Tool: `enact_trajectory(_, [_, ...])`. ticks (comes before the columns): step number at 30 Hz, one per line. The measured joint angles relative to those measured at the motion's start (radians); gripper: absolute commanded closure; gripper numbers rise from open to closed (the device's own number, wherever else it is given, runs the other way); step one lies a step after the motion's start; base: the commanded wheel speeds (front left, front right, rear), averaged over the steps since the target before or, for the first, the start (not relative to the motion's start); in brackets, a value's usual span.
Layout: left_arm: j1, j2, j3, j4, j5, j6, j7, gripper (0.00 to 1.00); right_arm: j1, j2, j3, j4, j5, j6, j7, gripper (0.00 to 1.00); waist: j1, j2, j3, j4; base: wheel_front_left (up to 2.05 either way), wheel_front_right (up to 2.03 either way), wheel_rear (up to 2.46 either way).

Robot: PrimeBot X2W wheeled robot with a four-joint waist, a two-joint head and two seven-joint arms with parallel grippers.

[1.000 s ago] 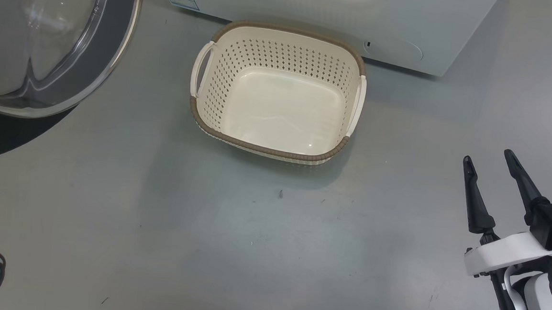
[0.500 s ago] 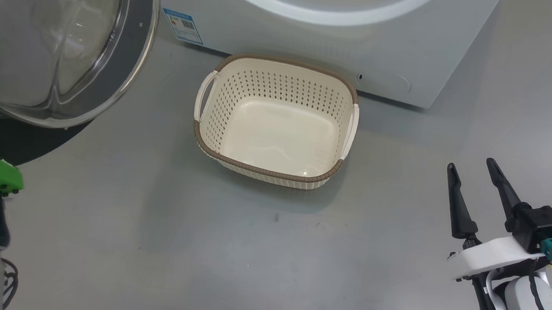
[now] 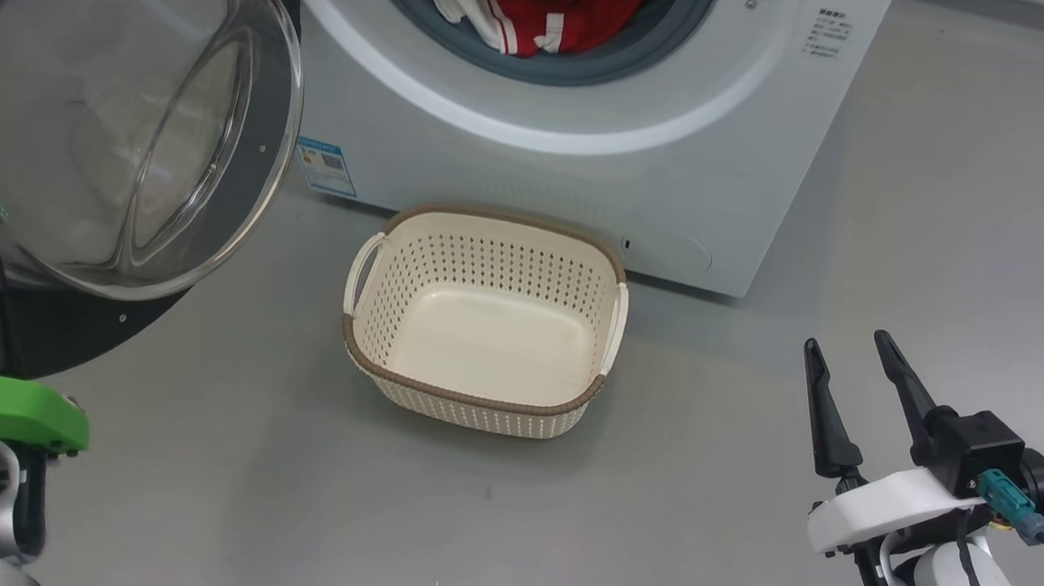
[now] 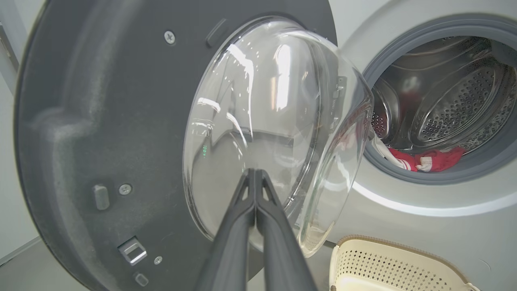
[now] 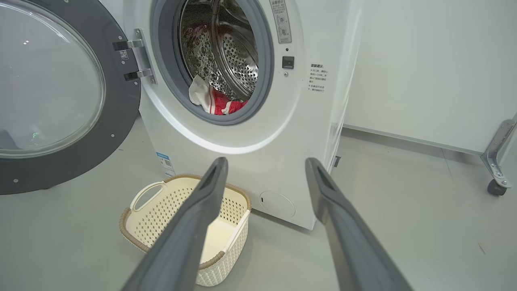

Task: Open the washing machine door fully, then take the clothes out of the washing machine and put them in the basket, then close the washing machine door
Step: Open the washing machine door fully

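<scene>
The washing machine (image 3: 583, 179) stands at the top of the head view with its door (image 3: 245, 222) swung open to the left, glass bowl bulging toward me. Red clothes (image 3: 548, 9) with white stripes lie at the drum's mouth, over the grey seal. The cream basket (image 3: 479, 401) sits empty on the floor right in front of the machine. My left gripper (image 4: 254, 173) is shut with nothing in it, its tips close before the door's glass (image 4: 274, 113). My right gripper (image 3: 846, 340) stands open and empty, low to the right of the basket (image 5: 133, 232), pointing at the machine (image 5: 250, 133).
Grey floor (image 3: 292, 496) spreads around the basket. A white wall (image 5: 424, 60) rises right of the machine, with a metal leg on a caster (image 5: 497, 178) at the far right. The open door takes up the space on the left.
The head camera has tilted up, so the basket slid down the picture and the drum mouth with the clothes came into view. Both grippers keep their states.
</scene>
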Motion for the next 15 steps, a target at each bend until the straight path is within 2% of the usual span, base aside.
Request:
enact_trajectory(4, [0.047,-0.009,-0.018,-0.035,0.005,-0.014,0.000,1.00,0.020,0.015,-0.001,0.003,0.000,-0.001,-0.008,0.00,0.0000,0.0000,-0.048,-0.026,0.00,0.00,0.00])
enact_trajectory(15, [0.169,-0.087,-0.083,-0.136,0.024,-0.044,0.000,1.00,0.078,0.031,-0.002,0.005,0.002,-0.004,-0.008,0.00,0.0000,0.0000,-0.148,-0.121,0.00,0.00,0.00])
